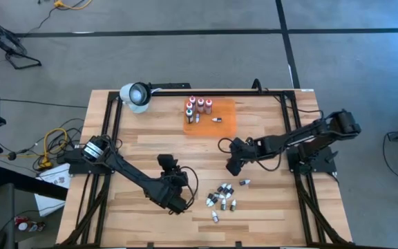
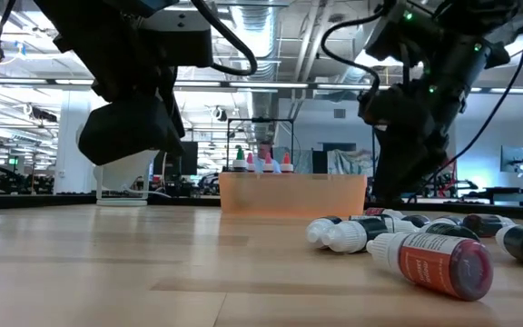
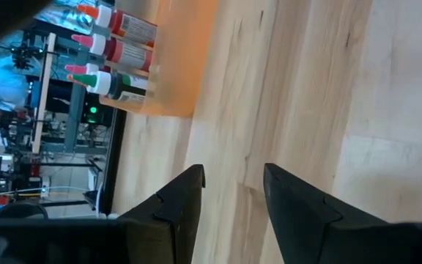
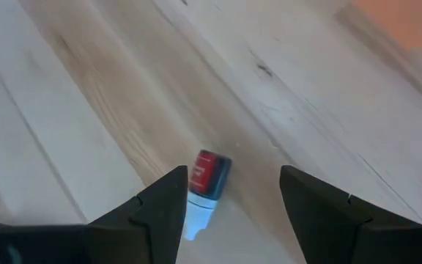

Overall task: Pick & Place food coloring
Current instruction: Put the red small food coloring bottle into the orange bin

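The wooden desk [image 1: 144, 149] carries an orange open bin toward its far edge, with several food coloring bottles [image 1: 197, 106] standing upright in it and two lying flat; a loose heap of bottles [image 1: 221, 199] lies on its side near the front edge. The right claw [image 1: 232, 166] hangs above the boards with fingers apart and empty, a single red bottle [image 4: 206, 180] lying just ahead between them; the left claw [image 1: 177, 202] hangs beside the heap, fingers partly apart, holding nothing. These bottles look light, rigid plastic, smooth and prone to roll (round bodies); grip across the labelled body, not the tapered white cap.
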